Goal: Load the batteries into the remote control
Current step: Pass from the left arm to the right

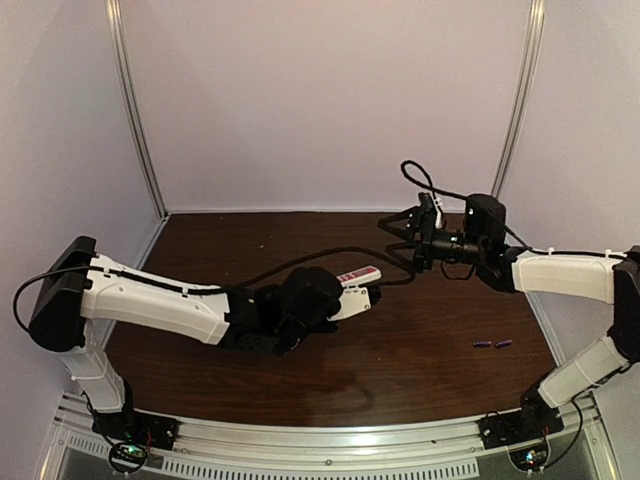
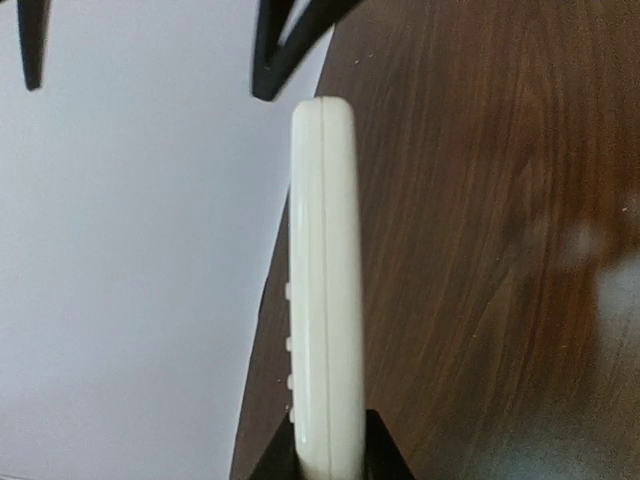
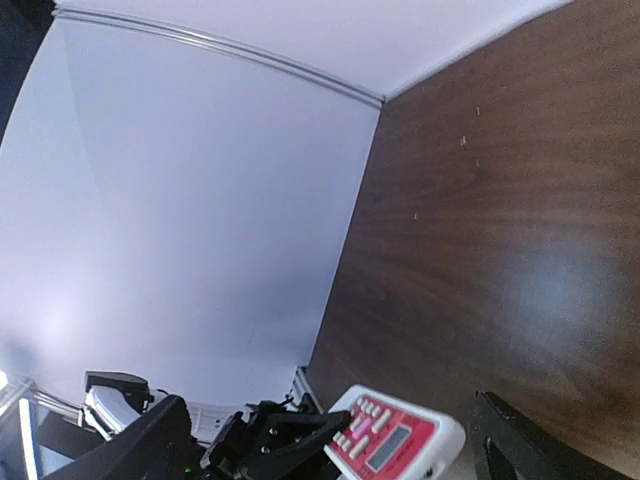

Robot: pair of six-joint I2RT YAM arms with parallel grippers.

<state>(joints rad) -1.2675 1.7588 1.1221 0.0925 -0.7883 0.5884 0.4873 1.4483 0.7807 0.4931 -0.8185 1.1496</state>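
Left gripper (image 2: 329, 458) clamps the remote control (image 2: 325, 250) edge-on by its near end, so hold it steady while the right gripper (image 1: 398, 226), splayed and empty just past the remote's tip, turns for the batteries (image 1: 493, 344) lying well below it.

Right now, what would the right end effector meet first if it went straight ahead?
Most likely the remote control, which the left end effector holds up in front of it; the depth is hard to judge.

The batteries (image 1: 493, 344) lie on the table (image 1: 420, 380), right of the raised remote control (image 1: 358, 277).
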